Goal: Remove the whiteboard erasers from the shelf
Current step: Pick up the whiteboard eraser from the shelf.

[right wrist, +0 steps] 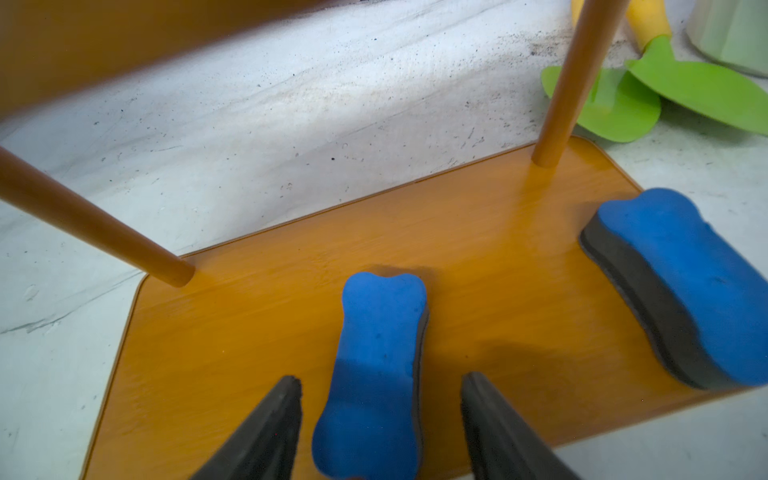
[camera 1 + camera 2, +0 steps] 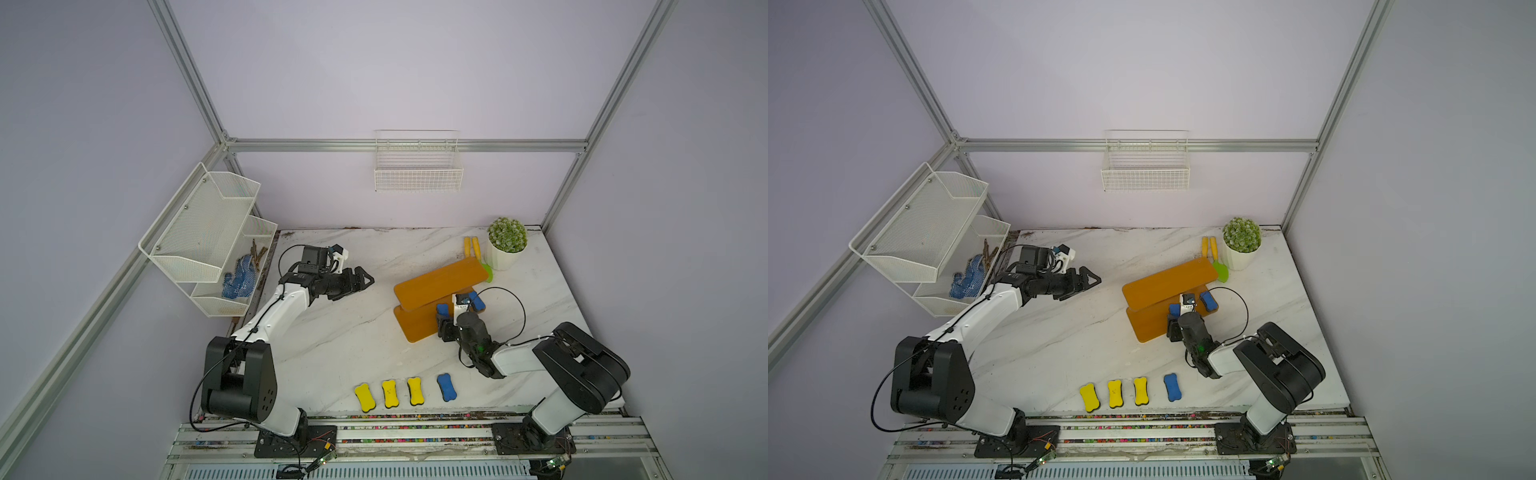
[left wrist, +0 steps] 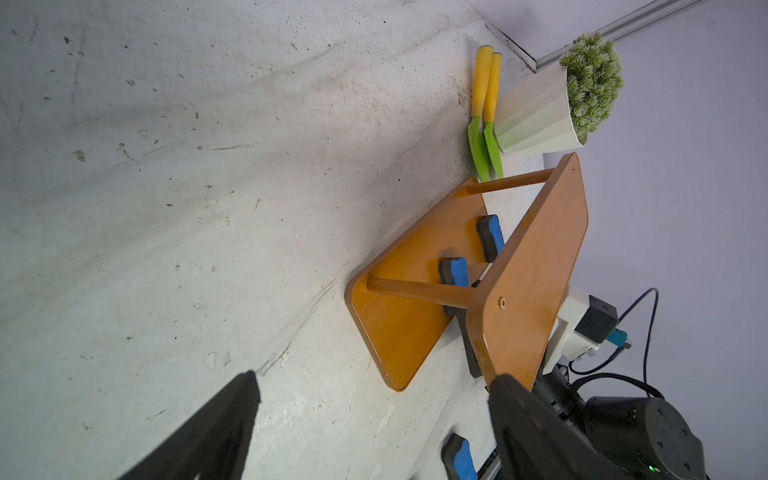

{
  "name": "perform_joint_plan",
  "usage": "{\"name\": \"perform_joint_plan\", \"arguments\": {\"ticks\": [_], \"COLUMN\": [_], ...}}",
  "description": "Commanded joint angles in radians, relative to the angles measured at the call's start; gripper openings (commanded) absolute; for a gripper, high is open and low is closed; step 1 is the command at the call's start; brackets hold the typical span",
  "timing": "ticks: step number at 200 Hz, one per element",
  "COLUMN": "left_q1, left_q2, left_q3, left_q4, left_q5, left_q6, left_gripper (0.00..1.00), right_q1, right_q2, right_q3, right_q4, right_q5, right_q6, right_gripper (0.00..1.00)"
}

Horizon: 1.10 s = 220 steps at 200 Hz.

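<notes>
The orange-brown shelf (image 2: 440,282) (image 1: 249,332) stands right of centre on the marble table. Two blue whiteboard erasers lie on its lower board: a near one (image 2: 443,309) (image 1: 378,365) and a farther one (image 2: 477,301) (image 1: 685,282). My right gripper (image 1: 380,378) (image 2: 444,322) is open and straddles the near eraser, with a gap at each finger. Three yellow erasers (image 2: 390,393) and a blue one (image 2: 446,387) lie in a row by the front edge. My left gripper (image 2: 363,280) (image 3: 374,380) hovers open and empty left of the shelf.
A potted plant (image 2: 507,243) and two yellow-handled green spatulas (image 2: 473,247) sit behind the shelf at the back right. A white mesh rack (image 2: 208,237) holding blue gloves (image 2: 239,278) hangs at the left wall. A white wire basket (image 2: 417,170) hangs on the back wall.
</notes>
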Motion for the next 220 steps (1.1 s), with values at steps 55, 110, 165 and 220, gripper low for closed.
{"name": "perform_joint_plan", "arguments": {"ticks": [55,110,165,220], "left_q1": [0.006,0.007,0.006,-0.001], "left_q2": [-0.019,-0.014,-0.020,-0.033], "left_q3": [0.011,0.013,0.011,0.006], "left_q4": [0.004,0.004,0.008,0.014], "left_q5": [0.008,0.010,0.027,0.030], "left_q6": [0.021,0.020,0.011,0.005], "left_gripper": [0.90,0.90,0.90,0.90], "right_q1": [0.009,0.015,0.124,0.369], "right_q2": [0.079,-0.016,-0.397,-0.672], "right_q3": [0.035,-0.005,-0.059,-0.051], "right_q4": [0.002,-0.052,-0.507,-1.087], "right_q5": [0.064,0.085,0.222,0.363], "right_q6": [-0.014,0.005,0.162,0.533], "right_gripper": [0.60,0.47,0.44,0.44]}}
